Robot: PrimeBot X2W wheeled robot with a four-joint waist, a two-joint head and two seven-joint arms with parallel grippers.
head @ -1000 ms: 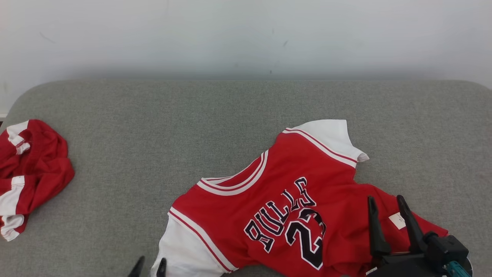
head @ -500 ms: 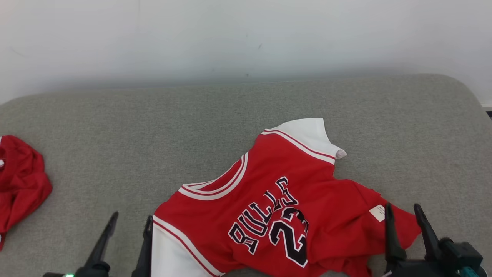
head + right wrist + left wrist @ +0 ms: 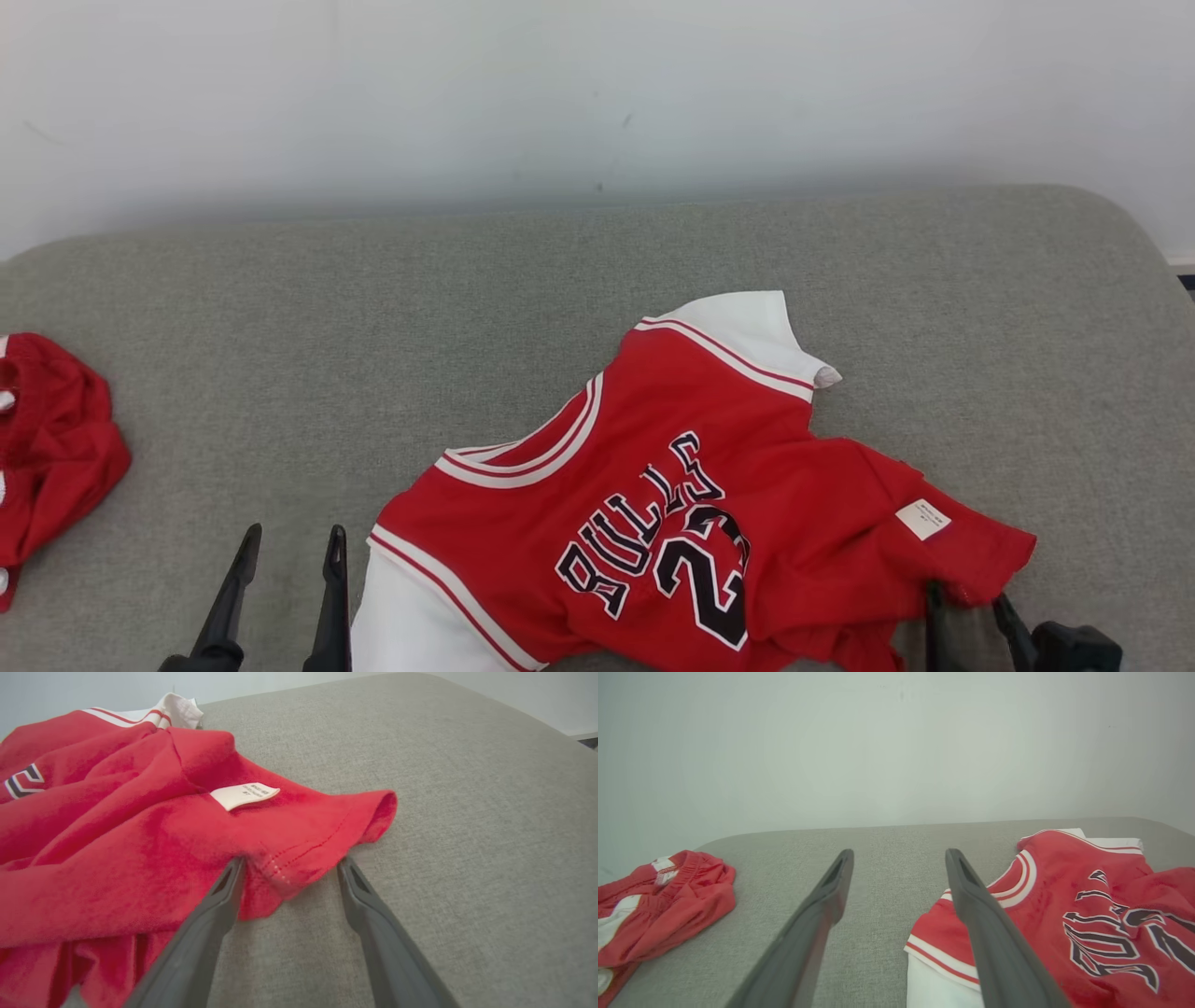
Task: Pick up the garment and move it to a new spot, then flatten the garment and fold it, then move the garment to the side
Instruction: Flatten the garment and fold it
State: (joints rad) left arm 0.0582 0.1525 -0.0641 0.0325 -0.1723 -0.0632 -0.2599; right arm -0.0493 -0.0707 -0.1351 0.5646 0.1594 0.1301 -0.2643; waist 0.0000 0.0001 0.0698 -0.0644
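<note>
The garment (image 3: 672,495) is a red jersey with white sleeves and black lettering, lying front up and rumpled on the grey padded surface (image 3: 373,308). My left gripper (image 3: 293,537) stands open just left of the jersey's near white sleeve, holding nothing. In the left wrist view that gripper (image 3: 899,854) spreads its fingers wide, with the garment (image 3: 1064,905) to the right. My right gripper (image 3: 964,597) is open at the jersey's right hem. In the right wrist view the gripper (image 3: 290,863) has the hem of the garment (image 3: 140,835) lying loose between its fingertips, below a white label (image 3: 244,795).
A second red and white garment (image 3: 47,448) lies bunched at the surface's left edge, also seen as a red heap (image 3: 668,896) in the left wrist view. A pale wall (image 3: 597,84) rises behind. Bare grey cushion stretches behind and right of the jersey.
The camera has turned right. My left gripper has opened and now stands clear of the white sleeve. My right gripper has drawn back toward me to the hem's edge.
</note>
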